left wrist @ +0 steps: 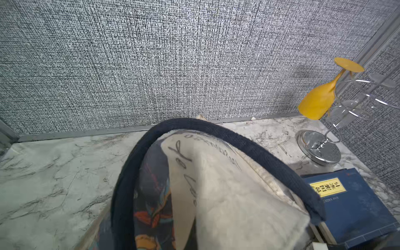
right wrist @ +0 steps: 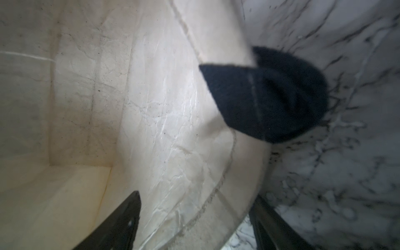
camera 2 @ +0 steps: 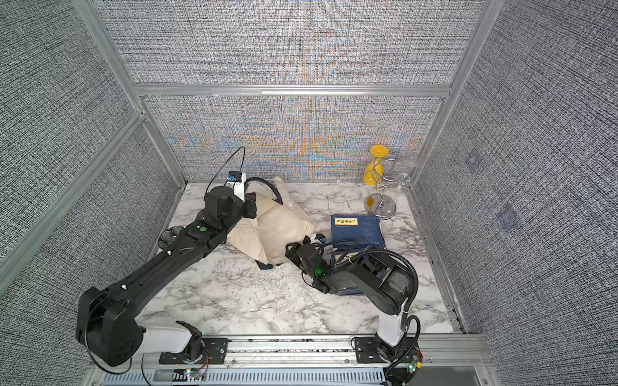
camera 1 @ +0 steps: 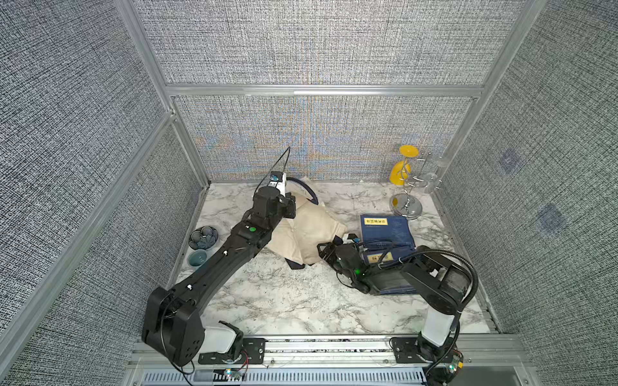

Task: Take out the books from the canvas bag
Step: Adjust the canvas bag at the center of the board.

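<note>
Since cream canvas bag (camera 1: 311, 234) looks empty inside, job judged nearly done: thin dark-blue books (camera 1: 388, 230) laid on marble tabletop (camera 1: 284, 300) beside it. Bag pinched by shut left fingers (camera 1: 290, 206); right fingers (right wrist: 127, 218) spread, nothing held.

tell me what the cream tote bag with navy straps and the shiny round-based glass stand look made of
Cream tote bag: woven canvas-like cloth, matte; it creases and sags softly. Navy straps: thick, soft felt-like cloth, no weave visible. Glass stand: likely chromed metal wire and base, mirror-bright reflections.

chrome rack (camera 1: 406, 205) — yellow glass (camera 1: 399, 173) hung inverted | floral bowl (camera 1: 203, 238) beside teal bowl (camera 1: 197, 258) | marble tabletop (camera 1: 284, 300)
</note>
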`<action>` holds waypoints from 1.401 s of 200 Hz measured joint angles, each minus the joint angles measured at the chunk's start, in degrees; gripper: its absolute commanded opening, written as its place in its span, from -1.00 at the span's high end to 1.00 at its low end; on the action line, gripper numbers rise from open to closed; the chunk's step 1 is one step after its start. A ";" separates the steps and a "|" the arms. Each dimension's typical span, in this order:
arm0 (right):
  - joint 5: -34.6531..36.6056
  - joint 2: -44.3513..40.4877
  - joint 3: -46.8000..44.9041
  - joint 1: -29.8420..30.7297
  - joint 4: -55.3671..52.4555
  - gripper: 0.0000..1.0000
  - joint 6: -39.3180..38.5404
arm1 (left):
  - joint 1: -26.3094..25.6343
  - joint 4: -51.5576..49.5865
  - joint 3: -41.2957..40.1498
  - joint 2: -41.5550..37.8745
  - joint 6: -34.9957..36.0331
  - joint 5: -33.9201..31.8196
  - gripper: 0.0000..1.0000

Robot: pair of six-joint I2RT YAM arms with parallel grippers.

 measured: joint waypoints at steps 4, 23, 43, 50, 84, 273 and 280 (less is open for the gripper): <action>-0.09 -0.20 -0.20 0.04 0.20 -0.59 -0.02 | 0.00 0.63 -0.48 -0.55 0.00 0.00 1.00; 0.13 -1.20 -0.87 0.66 0.72 -0.60 -0.04 | 0.00 3.39 -2.27 -2.73 0.04 0.00 1.00; 0.15 -1.49 -1.03 1.29 1.60 -0.62 -0.31 | 0.00 6.14 -3.76 -4.68 0.17 0.00 1.00; 0.15 -1.49 -1.14 1.51 1.99 -0.63 -0.42 | 0.00 7.08 -4.20 -5.16 0.22 0.00 1.00; 0.33 0.55 -1.22 2.75 5.11 -0.64 -1.44 | 0.00 10.64 -5.99 -6.75 0.46 -0.07 1.00; 1.95 10.10 2.64 2.78 23.82 -0.47 -8.28 | -0.07 20.02 -10.75 -12.74 -3.17 3.04 1.00; 1.77 10.51 2.73 2.73 24.76 -0.40 -8.55 | -0.07 20.22 -10.75 -12.74 -3.17 3.15 1.00</action>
